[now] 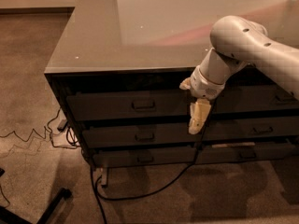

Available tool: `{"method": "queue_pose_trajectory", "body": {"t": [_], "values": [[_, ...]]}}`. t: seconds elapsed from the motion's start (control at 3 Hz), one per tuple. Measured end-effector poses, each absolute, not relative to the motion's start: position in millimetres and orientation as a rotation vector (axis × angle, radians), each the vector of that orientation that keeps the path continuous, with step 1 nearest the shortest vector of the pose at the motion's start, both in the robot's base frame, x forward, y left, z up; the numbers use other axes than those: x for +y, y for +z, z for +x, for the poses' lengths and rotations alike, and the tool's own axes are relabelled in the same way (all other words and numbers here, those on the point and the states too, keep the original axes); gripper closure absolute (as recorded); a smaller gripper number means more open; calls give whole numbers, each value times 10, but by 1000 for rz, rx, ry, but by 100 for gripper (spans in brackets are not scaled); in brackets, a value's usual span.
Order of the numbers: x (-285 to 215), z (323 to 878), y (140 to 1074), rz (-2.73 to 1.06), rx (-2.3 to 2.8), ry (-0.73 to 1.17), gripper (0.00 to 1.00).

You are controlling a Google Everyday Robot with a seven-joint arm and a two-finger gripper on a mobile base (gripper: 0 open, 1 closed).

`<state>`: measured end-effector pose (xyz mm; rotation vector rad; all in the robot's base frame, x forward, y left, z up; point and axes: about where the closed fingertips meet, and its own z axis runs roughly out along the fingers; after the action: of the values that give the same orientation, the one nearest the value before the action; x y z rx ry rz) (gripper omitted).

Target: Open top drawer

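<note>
The top drawer (117,106) is the upper one of the left stack, with a dark grey front and a small metal pull (144,105) at its centre. It sits flush with the cabinet, so its inside is hidden. My gripper (197,119) is cream-coloured and hangs pointing down from the white arm (243,41). It is in front of the seam between the two drawer stacks, to the right of the pull and slightly below it, apart from it.
Two slimmer drawers (145,136) lie below the top one, and a second stack (261,130) is on the right. A glossy grey countertop (140,27) overhangs the drawers. Cables (140,192) trail on the carpet, and a black stand leg (51,204) is at the bottom left.
</note>
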<state>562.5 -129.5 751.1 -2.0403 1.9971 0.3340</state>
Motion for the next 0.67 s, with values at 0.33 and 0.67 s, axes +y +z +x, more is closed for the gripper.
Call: {"method": "queue_pose_trajectory", "body": {"t": [0.33, 0.67], "values": [[-1215, 5731, 7378, -2060, 1982, 327, 0], [-1115, 5818, 7236, -2065, 1975, 323, 0]]}}
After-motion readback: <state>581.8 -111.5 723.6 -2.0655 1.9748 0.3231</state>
